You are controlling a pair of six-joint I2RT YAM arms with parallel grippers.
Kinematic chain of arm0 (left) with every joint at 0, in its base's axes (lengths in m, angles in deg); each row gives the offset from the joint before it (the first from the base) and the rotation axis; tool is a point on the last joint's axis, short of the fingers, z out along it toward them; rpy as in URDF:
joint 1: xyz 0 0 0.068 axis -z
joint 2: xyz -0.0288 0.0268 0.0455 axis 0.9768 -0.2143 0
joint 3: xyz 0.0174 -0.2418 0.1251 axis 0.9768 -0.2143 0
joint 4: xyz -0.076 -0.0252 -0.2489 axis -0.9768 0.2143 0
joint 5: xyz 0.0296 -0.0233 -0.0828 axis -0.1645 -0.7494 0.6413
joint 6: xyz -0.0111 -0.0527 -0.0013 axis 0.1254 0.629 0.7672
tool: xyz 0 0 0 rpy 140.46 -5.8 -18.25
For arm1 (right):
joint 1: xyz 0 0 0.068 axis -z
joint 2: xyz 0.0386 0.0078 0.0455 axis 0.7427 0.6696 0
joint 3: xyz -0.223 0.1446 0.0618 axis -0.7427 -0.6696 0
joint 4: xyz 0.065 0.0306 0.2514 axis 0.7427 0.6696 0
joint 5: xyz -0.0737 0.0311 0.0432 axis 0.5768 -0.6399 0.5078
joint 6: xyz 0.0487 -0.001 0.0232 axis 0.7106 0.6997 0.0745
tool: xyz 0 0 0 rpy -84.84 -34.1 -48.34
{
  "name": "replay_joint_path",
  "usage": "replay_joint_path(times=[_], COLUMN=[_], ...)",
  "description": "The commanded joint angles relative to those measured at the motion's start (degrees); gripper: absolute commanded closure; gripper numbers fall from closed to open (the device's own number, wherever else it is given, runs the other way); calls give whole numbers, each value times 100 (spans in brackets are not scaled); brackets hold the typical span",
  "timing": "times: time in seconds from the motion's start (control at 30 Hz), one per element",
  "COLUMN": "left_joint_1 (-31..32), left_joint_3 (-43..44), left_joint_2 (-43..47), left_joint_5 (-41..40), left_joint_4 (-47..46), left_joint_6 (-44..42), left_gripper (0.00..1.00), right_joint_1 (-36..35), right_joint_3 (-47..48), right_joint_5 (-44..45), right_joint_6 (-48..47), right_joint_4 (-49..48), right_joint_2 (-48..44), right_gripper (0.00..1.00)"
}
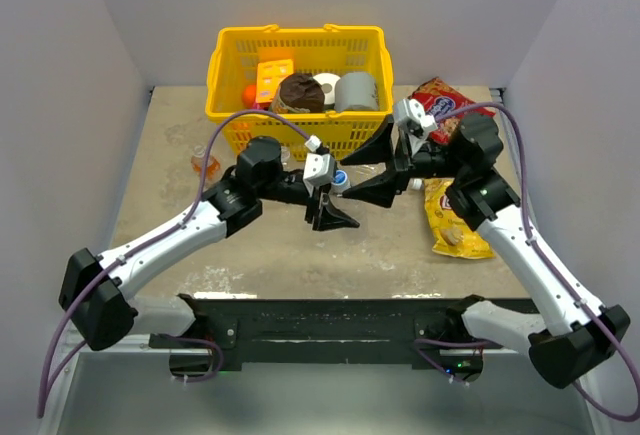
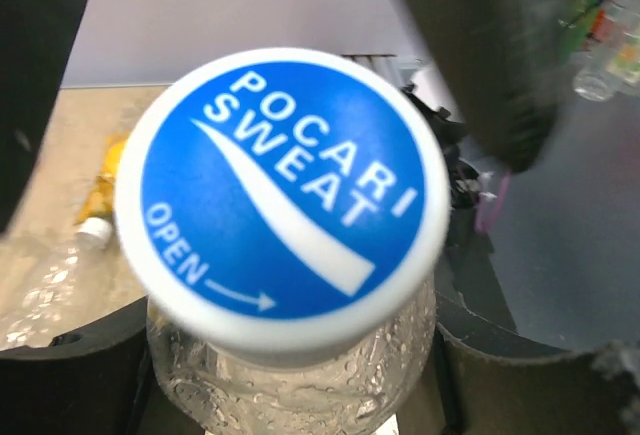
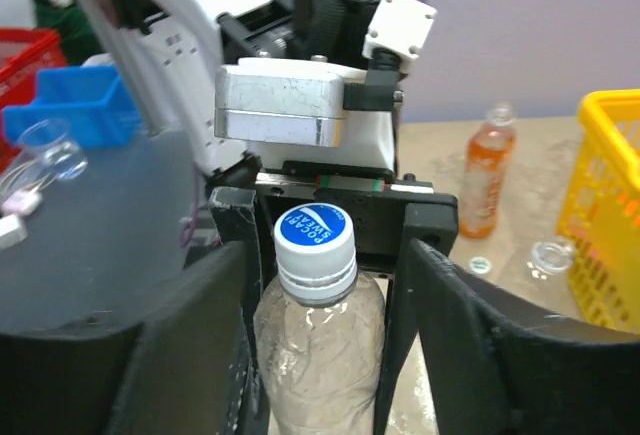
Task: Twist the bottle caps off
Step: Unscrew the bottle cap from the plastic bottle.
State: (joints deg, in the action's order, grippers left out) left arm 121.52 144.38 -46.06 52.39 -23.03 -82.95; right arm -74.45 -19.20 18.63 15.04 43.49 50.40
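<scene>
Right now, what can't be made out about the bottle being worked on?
Top view: clear bottle body, hidden under the left gripper and right gripper.
Right wrist view: its base, cut off by the bottom edge.
All views: neck threads, covered by the cap, so loosening is unreadable.

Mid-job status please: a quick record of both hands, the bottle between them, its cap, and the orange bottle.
left hand: shut on the clear bottle
right hand: open, fingers either side of the blue cap, gaps showing on both sides
blue cap: on the clear bottle, not yet off
orange bottle: upright on the table, beside the yellow basket, appears uncapped
</scene>
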Motion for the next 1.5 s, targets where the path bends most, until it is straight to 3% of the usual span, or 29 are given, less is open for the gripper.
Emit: replay_joint_path(times=[0.0, 0.2, 0.4, 0.63, 1.47], left_joint_1=[-13, -22, -31, -31, -31], left_joint_3=[20, -60, 2, 28, 99], left_joint_2=[315, 447, 333, 263, 105], left_joint_5=[-1046, -2119, -2436, -2480, -2322], left_joint_4=[-334, -360, -264, -220, -123], left_joint_6=[11, 73, 266, 293, 266], left_gripper=[68, 68, 68, 68, 69], right_joint_1=[20, -6, -401, -700, -1043], right_joint_3=[34, -107, -230, -151, 7], right_joint_5=[1225, 2255, 2984, 3160, 3082], right_joint_6=[-291, -406, -537, -678, -845], right_joint_4=[217, 122, -81, -2, 24], right_joint_2=[-417, -743, -866, -682, -84], right_gripper=[24, 21, 32, 44, 51])
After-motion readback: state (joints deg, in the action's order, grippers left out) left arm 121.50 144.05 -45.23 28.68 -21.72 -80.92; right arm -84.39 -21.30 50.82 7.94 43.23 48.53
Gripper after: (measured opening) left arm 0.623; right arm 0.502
